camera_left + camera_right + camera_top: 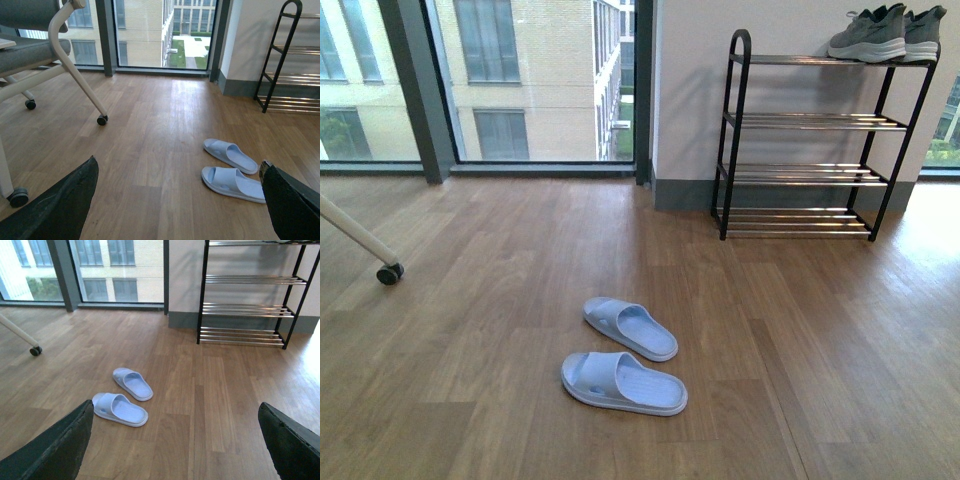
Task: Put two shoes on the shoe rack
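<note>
Two pale blue slides lie on the wooden floor, the nearer slide [623, 383] and the farther slide [630, 328] one behind the other. A pair of grey sneakers [886, 33] stands on the top shelf of the black shoe rack [810, 121] against the far wall. Neither arm shows in the front view. My left gripper [177, 200] is open, with the slides [232, 182] ahead near one finger. My right gripper [175, 440] is open too, the slides [120, 409] lying ahead of it and the rack [248, 292] farther off.
A chair on castors [102, 120] stands on the left; its wheel [389, 273] shows at the front view's left edge. Floor-to-ceiling windows [520, 80] fill the back wall left of the rack.
</note>
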